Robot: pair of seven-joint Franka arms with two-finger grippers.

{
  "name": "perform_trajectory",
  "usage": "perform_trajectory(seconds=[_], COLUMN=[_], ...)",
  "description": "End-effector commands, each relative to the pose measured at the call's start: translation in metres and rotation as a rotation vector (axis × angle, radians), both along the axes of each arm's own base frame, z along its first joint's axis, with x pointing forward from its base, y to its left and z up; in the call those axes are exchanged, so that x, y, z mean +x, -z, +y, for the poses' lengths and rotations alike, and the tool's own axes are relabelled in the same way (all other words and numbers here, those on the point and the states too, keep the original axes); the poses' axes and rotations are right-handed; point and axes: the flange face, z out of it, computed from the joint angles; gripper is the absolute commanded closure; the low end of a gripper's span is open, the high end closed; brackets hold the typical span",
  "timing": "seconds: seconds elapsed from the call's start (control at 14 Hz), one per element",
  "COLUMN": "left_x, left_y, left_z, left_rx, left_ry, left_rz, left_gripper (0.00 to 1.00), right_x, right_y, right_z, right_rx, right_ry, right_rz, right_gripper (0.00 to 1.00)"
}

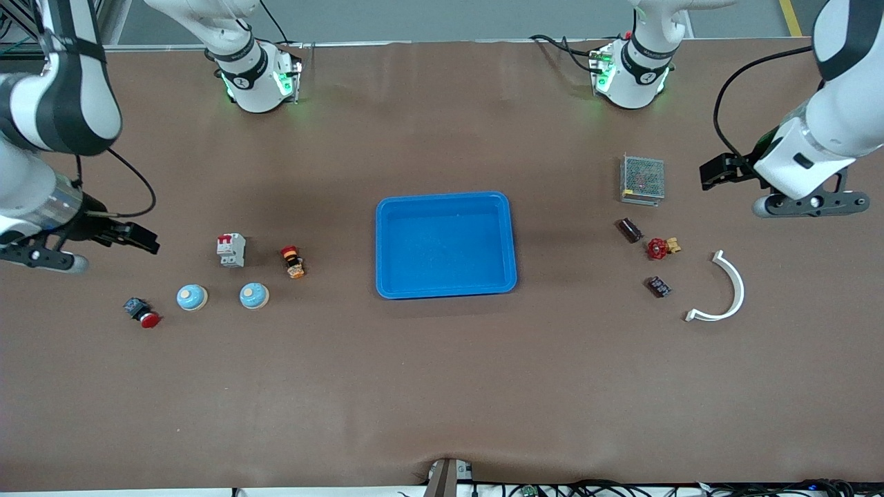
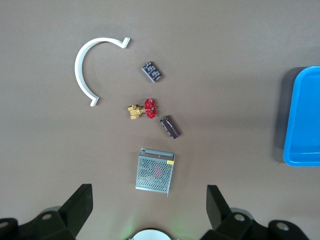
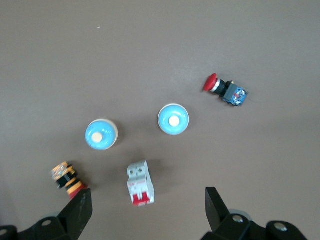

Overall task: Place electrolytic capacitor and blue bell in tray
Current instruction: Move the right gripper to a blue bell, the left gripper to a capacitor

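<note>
The bright-blue tray lies in the middle of the table with nothing in it; one end shows in the left wrist view. Two blue bells stand toward the right arm's end, seen also as bells. A dark electrolytic capacitor lies toward the left arm's end, with a second dark capacitor-like part nearer the camera. My left gripper hangs open and holds nothing. My right gripper is open too, over the breaker area.
A mesh power supply, a red-handled brass valve and a white curved bracket lie by the capacitors. A circuit breaker, an orange-and-red switch and a red push button lie by the bells.
</note>
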Motion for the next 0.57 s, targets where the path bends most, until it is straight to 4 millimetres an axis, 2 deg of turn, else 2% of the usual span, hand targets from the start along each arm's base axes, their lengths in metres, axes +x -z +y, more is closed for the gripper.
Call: perform_trajectory(seconds=[0.0, 0.14, 0.36, 0.5], left_x=[-0.020, -0.027, -0.038, -0.045], left_y=[0.016, 0.040, 0.072, 0.096], left_z=[-0.004, -0.016, -0.017, -0.018], left_rx=[0.014, 0.025, 0.030, 0.021], left_ry=[-0.034, -0.066, -0.101, -0.158], left_rz=[-0.042, -0.042, -0.053, -0.049], left_gripper=[0.00, 0.00, 0.00, 0.00], right_x=[0.004, 0.009, 0.016, 0.020], right_y=[0.035, 0.057, 0.089, 0.115], right_z=[-0.004, -0.004, -0.009, -0.022], right_rx=[-0.001, 0.001, 0.004, 0.002], right_ry=[-0.004, -0.005, -0.015, -0.073], right_rz=[-0.008, 0.004, 0.007, -0.003], right_gripper=[0.00, 0.00, 0.00, 0.00])
